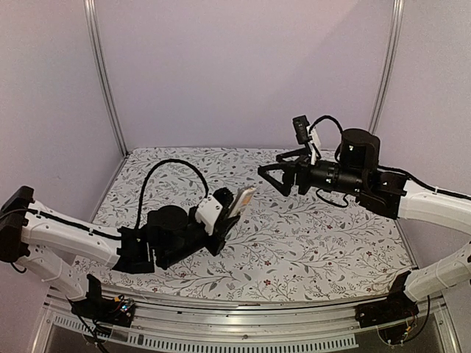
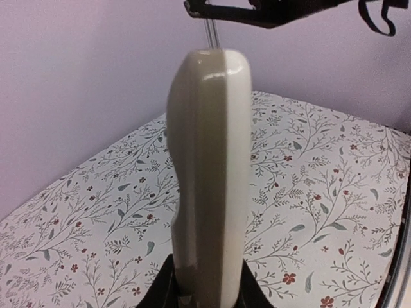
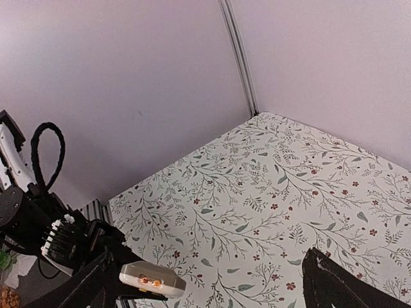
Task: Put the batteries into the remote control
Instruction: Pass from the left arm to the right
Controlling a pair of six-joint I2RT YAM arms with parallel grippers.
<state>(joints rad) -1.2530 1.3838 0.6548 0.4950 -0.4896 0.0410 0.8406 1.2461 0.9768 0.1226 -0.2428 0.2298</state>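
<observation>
There is one remote control (image 1: 243,198) here. It is up off the flowered table (image 1: 331,243), pinched at its lower end by the left gripper (image 1: 227,218), whose two fingers close on its sides. It tilts with its free end toward 2 o'clock in the overhead view. From the left wrist I see it edge-on: one white half and one tan-grey half joined along a seam. Its back is partly turned to the overhead camera, and what look like batteries sit in the battery recess.

I count two arms and two grippers. The right gripper (image 1: 272,176) hangs in the air with its fingers spread wide and nothing between them. It sits at about 2 o'clock from the remote, near its free end but apart from it. From the right wrist, the remote's end shows low down at 7 o'clock, just inside the left-hand finger (image 3: 83,289), with two small orange spots on it.
</observation>
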